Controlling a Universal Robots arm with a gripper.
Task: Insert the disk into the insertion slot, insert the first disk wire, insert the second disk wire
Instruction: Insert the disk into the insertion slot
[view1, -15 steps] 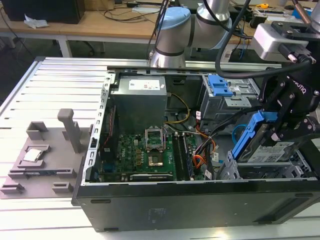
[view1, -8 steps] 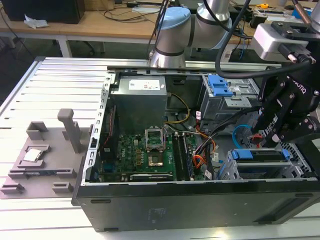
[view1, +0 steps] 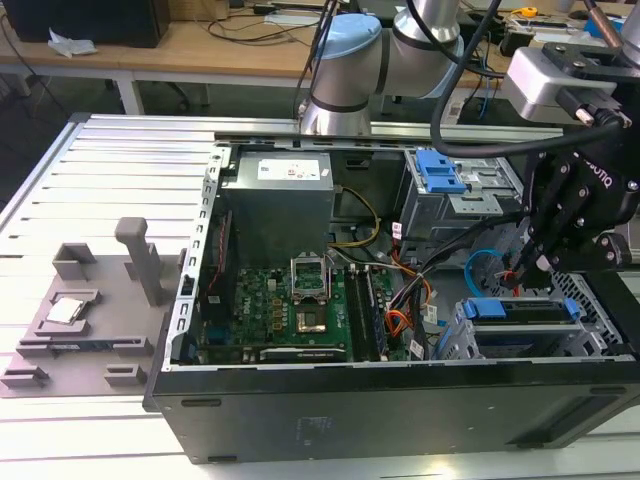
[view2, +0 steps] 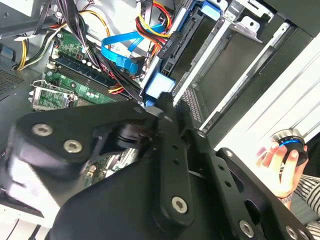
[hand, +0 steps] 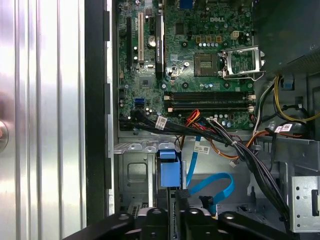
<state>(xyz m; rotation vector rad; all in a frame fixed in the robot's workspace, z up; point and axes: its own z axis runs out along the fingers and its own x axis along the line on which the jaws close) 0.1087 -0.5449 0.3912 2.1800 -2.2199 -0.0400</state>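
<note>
in the insertion slot (view1: 458, 338) the disk (view1: 525, 312) is seated; second disk wire (hand: 194, 162) is judged unplugged beside it; gripper (view1: 528, 268) above it, state cannot be told.

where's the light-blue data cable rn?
In the exterior view the light-blue cable curls inside the case toward the exterior view's right, beside the gripper and next to the grey drive cage.

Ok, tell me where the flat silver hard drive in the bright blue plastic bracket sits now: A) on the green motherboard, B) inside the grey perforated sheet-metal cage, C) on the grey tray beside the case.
B: in the exterior view the hard drive lies inside the metal cage.
</note>
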